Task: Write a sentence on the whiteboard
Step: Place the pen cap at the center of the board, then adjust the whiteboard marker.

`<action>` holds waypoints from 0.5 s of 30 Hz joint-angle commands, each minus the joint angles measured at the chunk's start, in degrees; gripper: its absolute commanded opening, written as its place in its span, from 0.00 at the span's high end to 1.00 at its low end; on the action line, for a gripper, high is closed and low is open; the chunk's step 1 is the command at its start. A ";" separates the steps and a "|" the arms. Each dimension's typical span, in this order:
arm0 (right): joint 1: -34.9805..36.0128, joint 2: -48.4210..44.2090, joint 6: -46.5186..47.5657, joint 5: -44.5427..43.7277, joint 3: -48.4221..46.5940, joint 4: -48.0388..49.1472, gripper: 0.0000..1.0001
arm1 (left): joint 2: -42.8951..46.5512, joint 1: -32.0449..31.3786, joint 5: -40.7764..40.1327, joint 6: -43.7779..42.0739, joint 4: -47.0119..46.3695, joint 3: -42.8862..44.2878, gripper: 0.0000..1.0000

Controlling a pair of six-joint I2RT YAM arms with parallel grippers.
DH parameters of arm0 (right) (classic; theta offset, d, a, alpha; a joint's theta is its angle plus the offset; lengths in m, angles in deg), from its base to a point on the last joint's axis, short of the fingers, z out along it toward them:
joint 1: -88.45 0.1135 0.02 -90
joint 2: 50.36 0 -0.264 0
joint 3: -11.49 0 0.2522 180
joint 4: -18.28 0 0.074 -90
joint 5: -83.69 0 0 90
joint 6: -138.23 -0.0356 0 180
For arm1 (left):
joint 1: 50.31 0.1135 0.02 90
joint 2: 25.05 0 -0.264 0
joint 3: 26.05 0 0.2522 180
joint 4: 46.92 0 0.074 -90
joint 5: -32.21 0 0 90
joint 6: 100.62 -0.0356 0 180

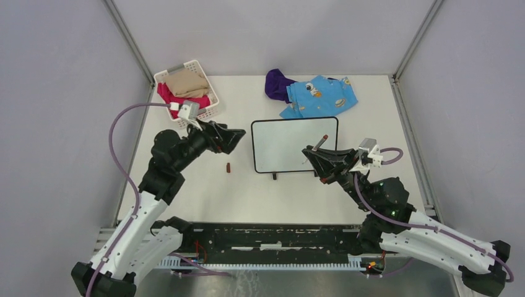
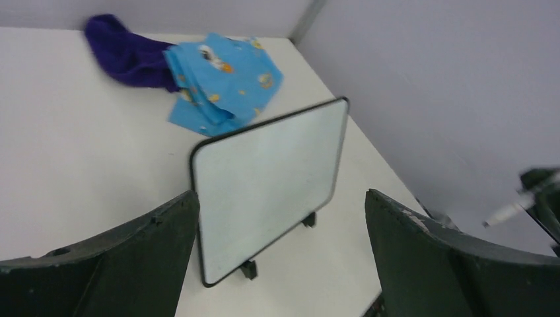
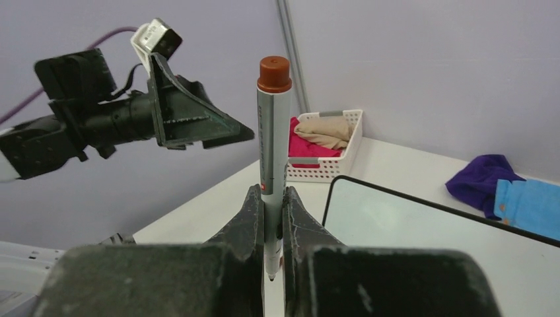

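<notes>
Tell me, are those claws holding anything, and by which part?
The right gripper pinches a marker by the lower barrel, just above its tip, brown end up. The left gripper is open and holds nothing.

1. Plain, matte walls point(image 1: 266, 31) of pale grey-lilac close in the back, left and right
2. Slim metal posts point(image 1: 129, 43) rise at the two far corners
3. A white table point(image 1: 247, 198) spans the enclosure; a black rail point(image 1: 278, 238) runs along its near edge
4. The light is soft and even; shadows are faint
</notes>
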 commanded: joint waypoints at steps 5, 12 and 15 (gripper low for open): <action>-0.02 3.81 -7.21 4.84 3.19 19.16 1.00 | -4.99 -12.65 30.32 -2.77 -20.16 -1.52 0.01; 0.00 7.42 -12.23 11.02 4.11 28.68 1.00 | -13.07 -20.63 34.97 -6.48 -19.96 4.58 0.05; -0.02 8.31 -13.39 13.32 4.13 30.97 1.00 | -16.01 -21.66 38.20 -5.34 -22.17 6.30 0.06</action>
